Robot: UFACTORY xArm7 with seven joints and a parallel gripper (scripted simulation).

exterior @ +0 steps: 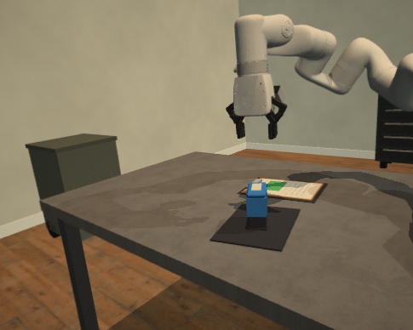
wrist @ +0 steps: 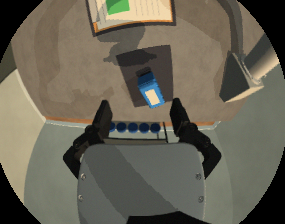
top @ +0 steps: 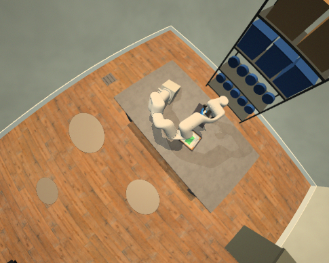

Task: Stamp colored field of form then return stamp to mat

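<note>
Blue stamp (exterior: pixel 256 205) stands upright near the middle of the dark mat (exterior: pixel 256 228), on the grey table (exterior: pixel 157 213); a pale panel marks its top face. Tool (exterior: pixel 255 128) hangs well above the stamp, pointing straight down, fingers spread wide, nothing between them. From the exterior view the tool sits roughly over the stamp but high, well apart from it. In the wrist view the stamp (wrist: pixel 149 88) shows between and beyond the two dark fingers. Form (exterior: pixel 284 189) lies flat just beyond the mat, apart from it, green field (exterior: pixel 277 185) toward the left end in the wrist view. No dark mark visible on the field.
</note>
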